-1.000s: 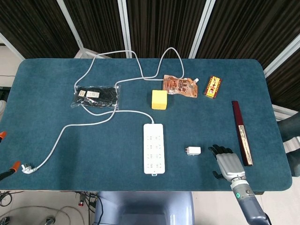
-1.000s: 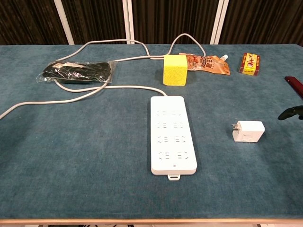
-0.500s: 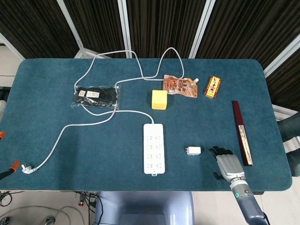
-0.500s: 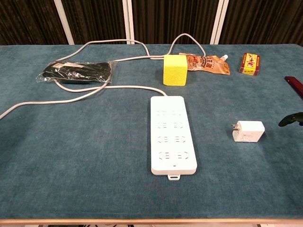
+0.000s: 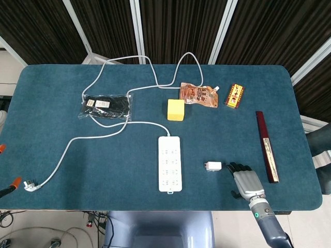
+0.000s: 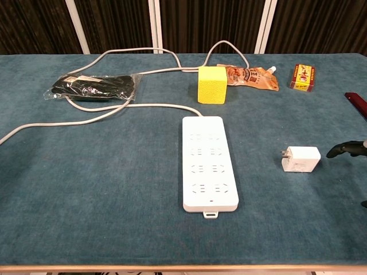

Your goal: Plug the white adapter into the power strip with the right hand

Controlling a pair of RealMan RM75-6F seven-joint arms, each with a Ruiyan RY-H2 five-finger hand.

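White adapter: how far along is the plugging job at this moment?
Nothing is done yet. The white adapter lies on the table, apart from the power strip, whose sockets are all empty. The right robot hand is open, its fingertips just short of the adapter. Grasping, carrying and plugging in are all left.

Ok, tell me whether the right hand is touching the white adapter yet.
Apart. The chest view shows bare table between the right hand fingertips and the white adapter.

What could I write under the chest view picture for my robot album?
Dark fingers of the right hand reach toward the white adapter, which lies beside the white power strip on the blue table.
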